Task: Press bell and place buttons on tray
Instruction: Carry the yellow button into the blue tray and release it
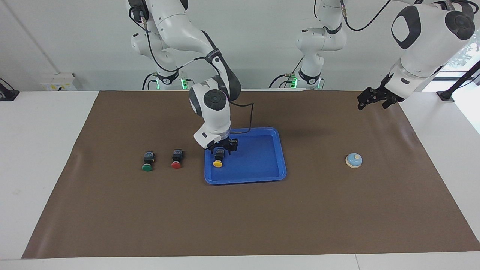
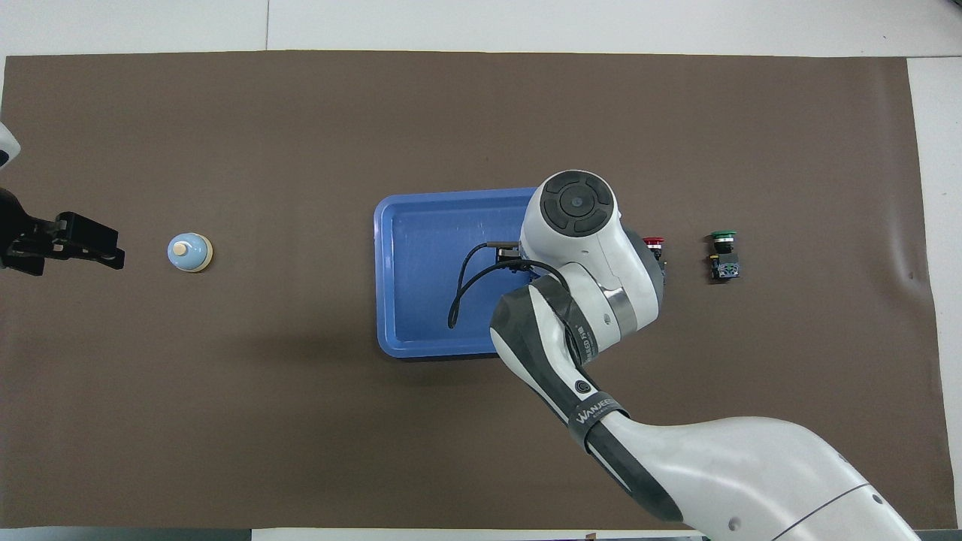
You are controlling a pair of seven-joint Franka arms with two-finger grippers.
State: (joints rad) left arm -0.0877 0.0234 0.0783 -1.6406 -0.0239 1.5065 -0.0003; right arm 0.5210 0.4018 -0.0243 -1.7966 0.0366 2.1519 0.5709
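The right pincer (image 1: 221,149) is hanging low over the blue tray (image 1: 262,176), right above the yellow button (image 1: 218,160), which is lying inside the tray near the rim at the right arm's end. Its fingers are flanking the button's black body, and they are spreading open, not pinching it. The red button (image 1: 176,159) and the green button (image 1: 147,161) are lying side by side on the brown mat of the worktop, between the tray and the right arm's end, the red one nearer the tray. The bell (image 1: 354,160) is sitting by itself on the mat toward the left arm's end, well apart from the tray. The left pincer (image 1: 372,100) is waiting, spread, up over the mat's edge at that end. To my eye these buttons are light, hard little things that roll easily on their round caps; the blocky black body is the sensible place to pinch.
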